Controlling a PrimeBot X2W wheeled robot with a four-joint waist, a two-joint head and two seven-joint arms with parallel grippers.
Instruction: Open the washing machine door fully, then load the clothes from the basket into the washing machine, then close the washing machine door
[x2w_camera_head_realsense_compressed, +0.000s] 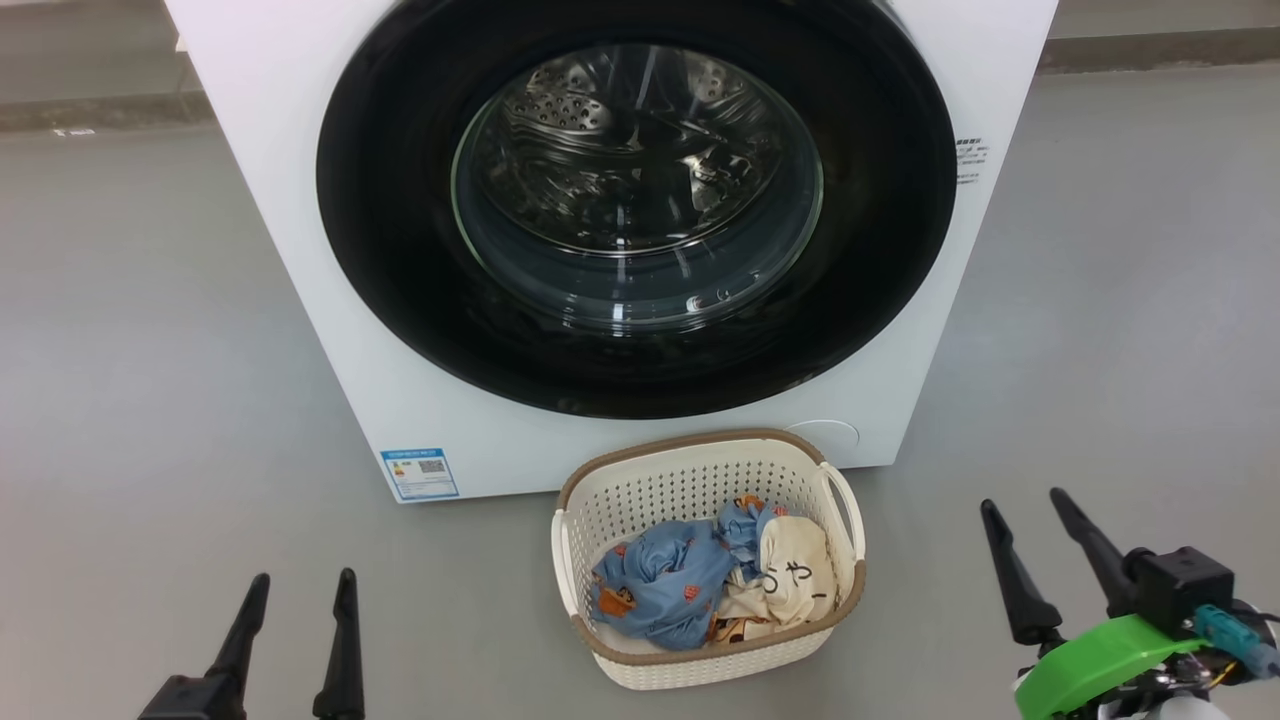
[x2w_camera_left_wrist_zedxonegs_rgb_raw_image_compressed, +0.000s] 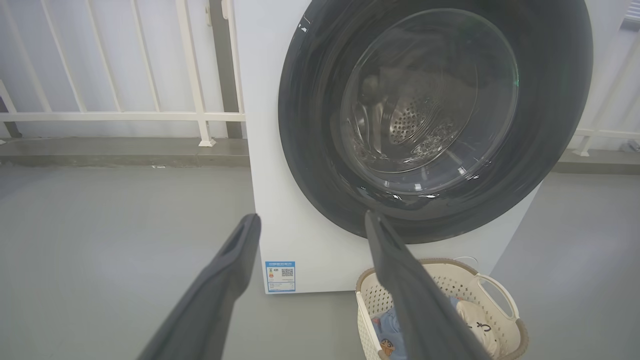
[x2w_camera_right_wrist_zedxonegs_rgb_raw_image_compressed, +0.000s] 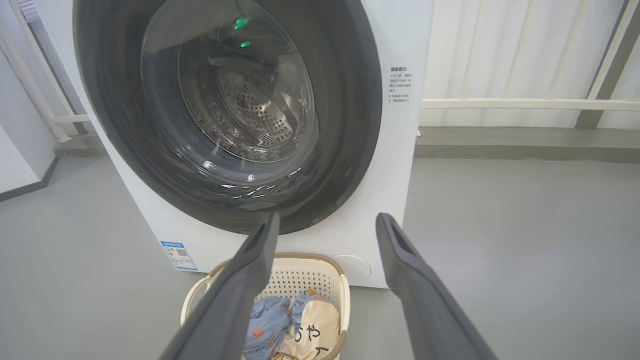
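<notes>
A plain grey floor (x2w_camera_head_realsense_compressed: 150, 350) spread in front of the robot, and a pale railing (x2w_camera_left_wrist_zedxonegs_rgb_raw_image_compressed: 195, 75) ran along the wall behind. The washing machine (x2w_camera_head_realsense_compressed: 300, 250) stood squarely ahead, white and boxy, with a small blue-and-white sticker (x2w_camera_head_realsense_compressed: 421, 473) near the lower left corner of its front. The washing machine door (x2w_camera_head_realsense_compressed: 400, 250) sat flat against the machine's front, its wide black rim ringing a bulging glass window (x2w_camera_head_realsense_compressed: 640, 190) through which the perforated steel drum showed. The basket (x2w_camera_head_realsense_compressed: 700, 480) rested on the floor just in front of the machine, below the door's lower edge and a little to the right of the sticker. The clothes (x2w_camera_head_realsense_compressed: 665, 580) lay bundled in its bottom, a blue piece with orange prints on the left and a cream piece (x2w_camera_head_realsense_compressed: 795, 575) with black characters touching it on the right. The left gripper (x2w_camera_head_realsense_compressed: 305, 578) hung low at the left, well apart from the basket, its two dark fingers spread and holding nothing. The right gripper (x2w_camera_head_realsense_compressed: 1022, 500) hovered off to the basket's right, fingers likewise parted and empty, with a green fitting (x2w_camera_head_realsense_compressed: 1100, 650) at its wrist. Neither gripper touched the door, the basket or the clothes.
</notes>
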